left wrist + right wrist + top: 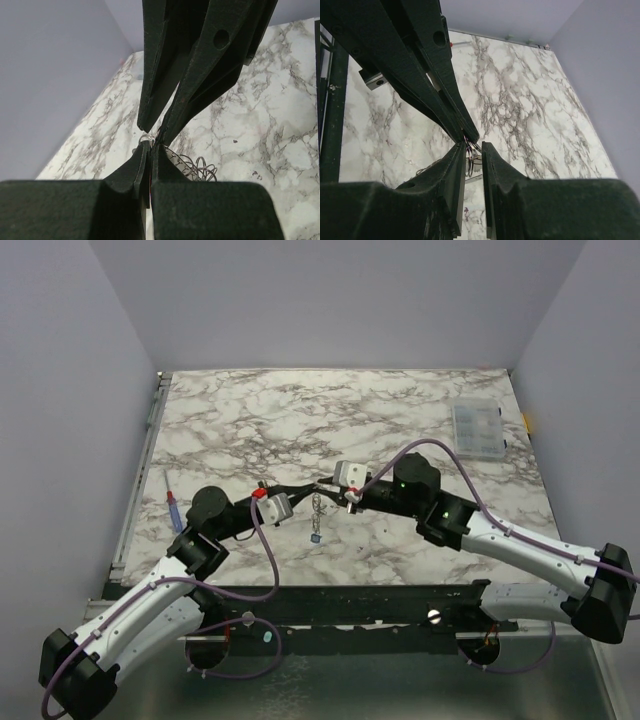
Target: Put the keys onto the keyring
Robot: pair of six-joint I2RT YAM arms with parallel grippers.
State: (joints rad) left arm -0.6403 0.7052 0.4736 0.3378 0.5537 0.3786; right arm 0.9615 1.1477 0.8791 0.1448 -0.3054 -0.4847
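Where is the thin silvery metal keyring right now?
Top view: the keyring is mid-table, at the meeting tips of the left end effector and right end effector, its link chain trailing toward the near edge.

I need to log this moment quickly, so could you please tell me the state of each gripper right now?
Left gripper: shut on the keyring.
Right gripper: open, fingers slightly apart with the keyring between them.

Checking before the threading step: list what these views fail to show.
Keyring: mostly covered by left gripper fingers, left wrist view.
Blue key: too small in top view to tell how it attaches.
Second key: in no view.
Clear box contents: too small, top view.
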